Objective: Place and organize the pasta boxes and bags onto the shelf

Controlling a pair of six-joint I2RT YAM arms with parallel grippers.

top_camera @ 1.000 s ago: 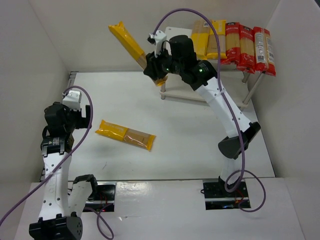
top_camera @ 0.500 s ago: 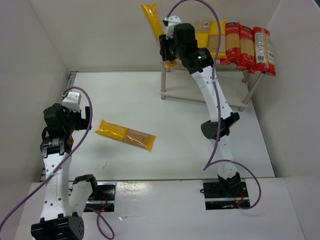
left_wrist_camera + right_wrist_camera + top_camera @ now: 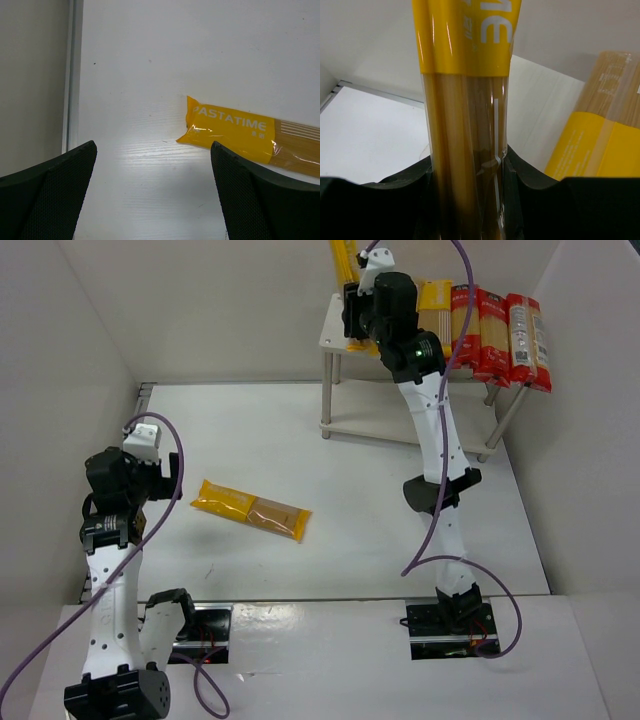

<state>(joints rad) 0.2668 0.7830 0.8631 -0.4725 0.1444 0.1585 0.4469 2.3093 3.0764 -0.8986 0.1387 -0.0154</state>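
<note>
My right gripper [image 3: 358, 318] is shut on a yellow pasta packet [image 3: 343, 258], held nearly upright above the left end of the white shelf [image 3: 333, 330]. In the right wrist view the packet [image 3: 465, 100] runs up between my fingers [image 3: 535, 200], with the shelf's top board [image 3: 540, 110] behind it. Further yellow [image 3: 435, 305] and red packets [image 3: 492, 328] lie side by side on the top board. Another yellow packet [image 3: 250, 510] lies flat on the table. My left gripper [image 3: 165, 478] hovers open to its left; its wrist view shows that packet [image 3: 235, 132] beyond the right finger [image 3: 265, 200].
White walls close in the table on the left, back and right. The shelf's lower board [image 3: 400, 428] is bare where it shows. A metal strip [image 3: 70, 75] runs along the table's left edge. A yellow packet [image 3: 600, 135] lies just right of the held one.
My right arm has swung the yellow packet up and to the right, from in front of the shelf to above its left end, turning it nearly upright. The left arm has hardly moved.
</note>
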